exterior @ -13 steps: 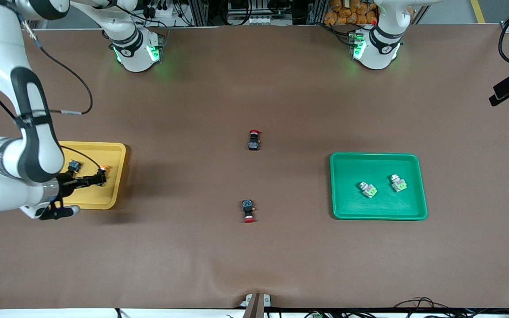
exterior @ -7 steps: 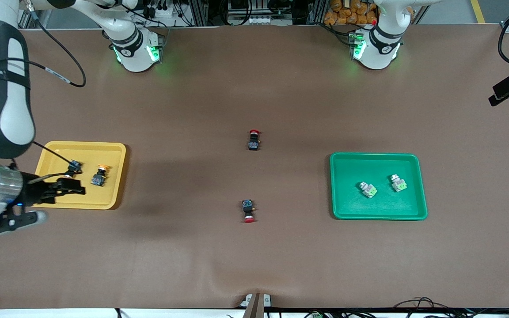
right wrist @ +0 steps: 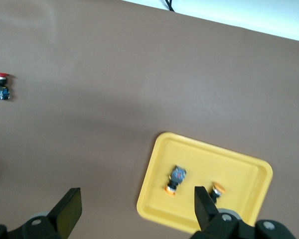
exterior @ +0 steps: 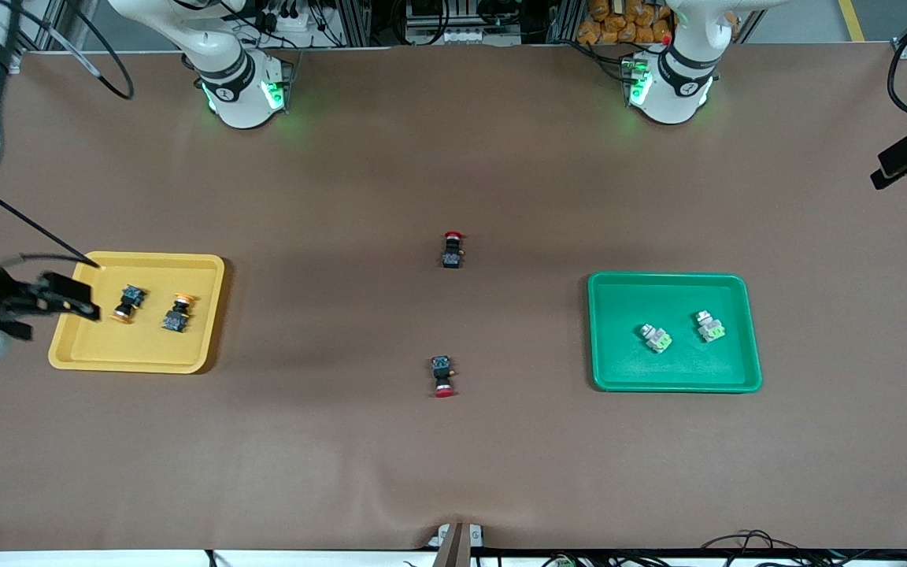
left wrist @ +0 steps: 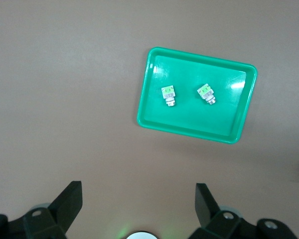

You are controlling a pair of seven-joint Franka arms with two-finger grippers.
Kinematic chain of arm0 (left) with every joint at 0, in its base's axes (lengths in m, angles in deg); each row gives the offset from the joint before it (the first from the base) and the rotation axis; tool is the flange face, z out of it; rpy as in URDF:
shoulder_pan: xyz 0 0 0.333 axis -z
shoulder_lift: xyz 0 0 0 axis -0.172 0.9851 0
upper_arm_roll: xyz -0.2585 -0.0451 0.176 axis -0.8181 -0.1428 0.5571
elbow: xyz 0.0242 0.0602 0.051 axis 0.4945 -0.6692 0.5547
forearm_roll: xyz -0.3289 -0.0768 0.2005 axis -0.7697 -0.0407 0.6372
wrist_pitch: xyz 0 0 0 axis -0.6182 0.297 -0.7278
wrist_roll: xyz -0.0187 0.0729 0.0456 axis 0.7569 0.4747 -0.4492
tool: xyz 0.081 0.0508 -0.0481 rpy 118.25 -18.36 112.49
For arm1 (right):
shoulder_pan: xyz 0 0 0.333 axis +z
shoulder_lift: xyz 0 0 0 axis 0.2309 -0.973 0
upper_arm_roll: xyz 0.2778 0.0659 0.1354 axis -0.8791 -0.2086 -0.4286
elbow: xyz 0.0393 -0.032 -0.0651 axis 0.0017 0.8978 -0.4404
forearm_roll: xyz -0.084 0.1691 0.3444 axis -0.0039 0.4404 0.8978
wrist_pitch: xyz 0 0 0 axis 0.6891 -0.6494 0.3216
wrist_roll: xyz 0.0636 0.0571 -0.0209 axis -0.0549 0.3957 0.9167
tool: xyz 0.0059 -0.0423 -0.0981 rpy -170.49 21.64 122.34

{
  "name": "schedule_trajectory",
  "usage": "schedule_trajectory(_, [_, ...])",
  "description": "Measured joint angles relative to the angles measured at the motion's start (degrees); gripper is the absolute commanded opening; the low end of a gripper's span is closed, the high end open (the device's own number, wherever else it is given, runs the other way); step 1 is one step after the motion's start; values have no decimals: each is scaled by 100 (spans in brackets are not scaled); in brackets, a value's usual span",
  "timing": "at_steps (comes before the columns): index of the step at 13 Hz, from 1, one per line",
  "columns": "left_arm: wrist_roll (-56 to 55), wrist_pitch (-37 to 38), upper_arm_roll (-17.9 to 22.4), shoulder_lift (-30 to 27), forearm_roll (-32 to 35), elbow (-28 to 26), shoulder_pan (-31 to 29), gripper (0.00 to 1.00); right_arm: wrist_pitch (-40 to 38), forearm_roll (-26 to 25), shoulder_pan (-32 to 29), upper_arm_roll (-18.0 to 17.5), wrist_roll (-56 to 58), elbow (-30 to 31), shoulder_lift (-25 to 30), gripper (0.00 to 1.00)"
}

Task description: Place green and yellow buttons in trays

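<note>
Now two orange-capped buttons [exterior: 150, 311] in yellow tray [exterior: 75, 356], lying sideways

Cut off and hidden from my cameras

My right gripper [exterior: 68, 295] is blurred at the desk's right-arm edge, its arm cut by the frame. My left gripper [left wrist: 138, 204] shows only fingertips. One finger [right wrist: 204, 204] partly covers a yellow-capped button [right wrist: 218, 189].

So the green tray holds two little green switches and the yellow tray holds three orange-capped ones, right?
Not quite. The yellow tray holds two orange-capped switches, not three; the front view shows this, and the right wrist view agrees. The green tray does hold two little green switches.
</note>
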State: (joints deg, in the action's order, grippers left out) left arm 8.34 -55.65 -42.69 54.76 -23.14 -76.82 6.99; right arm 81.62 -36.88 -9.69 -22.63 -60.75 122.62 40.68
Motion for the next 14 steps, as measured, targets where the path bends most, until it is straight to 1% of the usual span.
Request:
schedule_trajectory(4, [0,0,-1,0,0,-2,1,100,-1023,-13,-34,-25,-1399,-57,603,100])
schedule_trajectory(6, [0,0,-2,0,0,-8,1,100,-1215,-156,-114,-134,-1599,13,819,100])
schedule_trajectory(7, [0,0,-3,0,0,-13,2,100,-1158,-227,-153,-150,-1602,170,951,100])
schedule_trajectory(8, [0,0,-4,0,0,-18,2,100,-930,-265,-186,-155,-1602,461,1119,100])
schedule_trajectory(11, [0,0,-10,0,0,-38,11,100,-276,-421,-237,-325,-1602,1722,1775,100])
schedule_trajectory(12, [0,0,-12,1,0,-41,14,100,-203,-489,-237,-382,-1605,2024,1955,100])
schedule_trajectory(14, [0,0,-12,2,0,-44,15,100,-173,-651,-237,-474,-1569,2332,2169,100])
